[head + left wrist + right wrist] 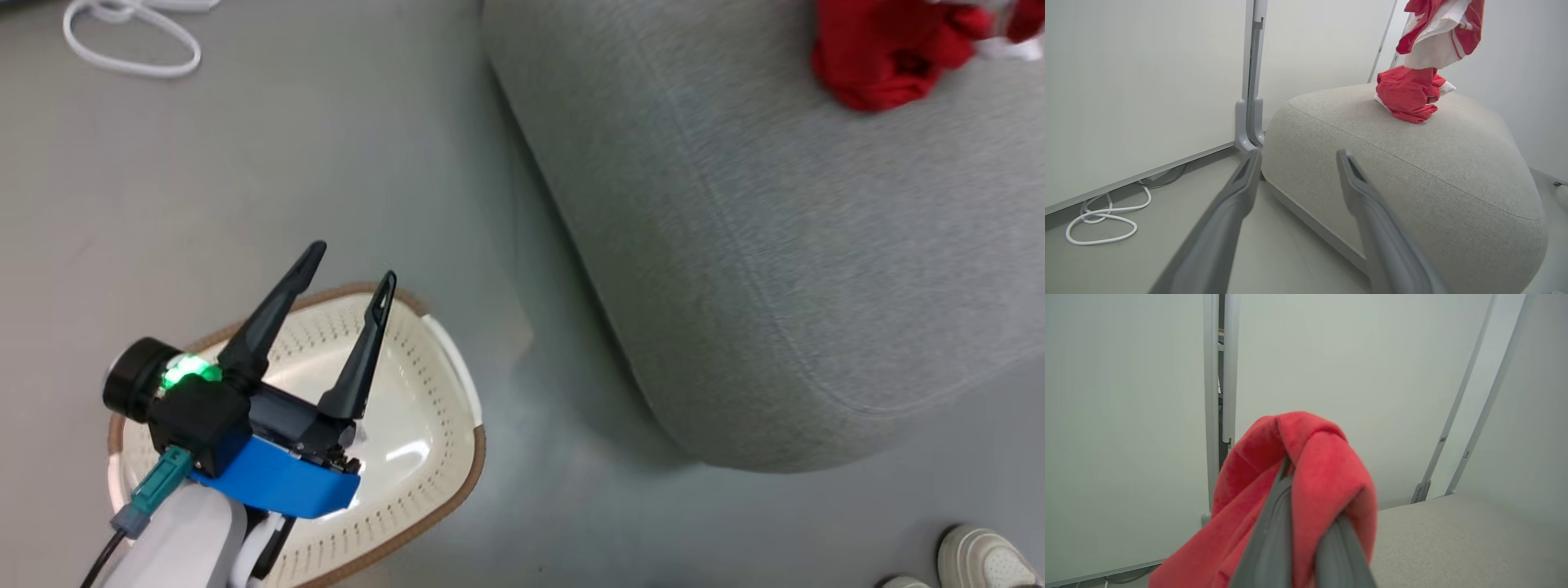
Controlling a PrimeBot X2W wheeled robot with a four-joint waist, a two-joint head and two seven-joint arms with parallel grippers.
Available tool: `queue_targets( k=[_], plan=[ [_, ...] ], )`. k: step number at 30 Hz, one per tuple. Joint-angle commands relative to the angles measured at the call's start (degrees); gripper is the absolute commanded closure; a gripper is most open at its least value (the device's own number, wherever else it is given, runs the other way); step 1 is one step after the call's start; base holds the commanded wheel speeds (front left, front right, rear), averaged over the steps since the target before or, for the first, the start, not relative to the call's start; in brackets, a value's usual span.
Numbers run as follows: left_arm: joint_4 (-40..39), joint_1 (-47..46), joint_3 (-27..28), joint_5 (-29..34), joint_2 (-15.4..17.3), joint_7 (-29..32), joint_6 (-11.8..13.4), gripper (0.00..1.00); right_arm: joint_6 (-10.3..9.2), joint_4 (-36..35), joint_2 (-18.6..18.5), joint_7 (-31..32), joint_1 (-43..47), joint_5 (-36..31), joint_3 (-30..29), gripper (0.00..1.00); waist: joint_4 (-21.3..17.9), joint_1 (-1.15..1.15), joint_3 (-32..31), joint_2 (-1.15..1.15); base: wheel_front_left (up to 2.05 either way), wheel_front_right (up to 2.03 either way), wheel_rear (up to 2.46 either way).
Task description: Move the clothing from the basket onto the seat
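My left gripper (353,261) hangs open over the cream basket (476,467), whose visible inside holds nothing; the wrist hides part of it. In the left wrist view the left gripper (1299,153) points at the grey seat (1412,171) with nothing between its fingers. Crumpled red clothing (882,57) lies on the seat (775,245) at the far right. That clothing pile (1406,98) sits near the seat's back, and a red-and-white garment (1437,32) hangs just above it. My right gripper (1306,498) is shut on red cloth (1327,457) draped over its fingers, above the seat (1453,539).
A looped white cable (131,41) lies on the grey floor at the far left, near the wall (1102,216). A person's pale shoes (984,559) stand at the lower right. A wall panel post (1251,81) rises behind the seat.
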Motion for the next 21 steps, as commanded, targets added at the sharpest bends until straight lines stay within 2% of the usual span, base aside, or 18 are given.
queue_targets(
  k=[1,7,13,18,19,20,21],
  plan=[
    [-1.11,-1.69,0.27,0.50,0.55,0.24,0.26,0.00,0.01,0.39,-1.43,0.61,-1.93,-0.57,-2.34,1.00,3.63,-0.01,5.25,0.00,0.00,0.00,0.00],
    [-5.01,-3.15,0.62,1.32,1.87,0.92,0.71,0.00,0.01,4.82,-4.66,0.80,-3.28,-3.46,-8.14,1.00,6.13,-0.01,10.55,0.00,0.00,0.00,0.00],
    [-7.39,-4.07,0.77,1.77,2.74,1.40,0.96,0.00,0.01,13.19,-2.48,-1.83,-0.10,-5.95,-12.69,1.00,7.18,-0.01,13.45,0.00,0.00,0.00,0.00],
    [-7.30,-4.69,0.32,1.73,2.56,1.34,0.97,0.00,0.01,20.53,-1.44,-3.40,1.19,-8.59,-14.11,1.00,7.70,-0.01,13.61,0.00,0.00,0.00,0.00],
    [-7.18,-4.76,0.32,1.65,2.39,1.21,1.02,0.00,0.01,21.48,-1.23,-3.74,1.20,-8.74,-14.22,0.87,7.78,-0.01,13.39,0.00,0.00,0.00,0.00],
    [-6.99,-4.78,0.28,1.53,2.22,1.11,1.04,0.00,0.01,22.39,-0.84,-4.33,1.34,-8.67,-14.10,0.40,7.85,-0.01,13.05,0.00,0.00,0.00,0.00],
    [-6.74,-4.71,0.21,1.41,2.13,1.07,1.03,0.00,0.01,23.24,-0.71,-4.76,1.53,-8.77,-14.06,0.00,7.92,-0.01,12.66,0.00,0.00,0.00,0.00]
  ],
)
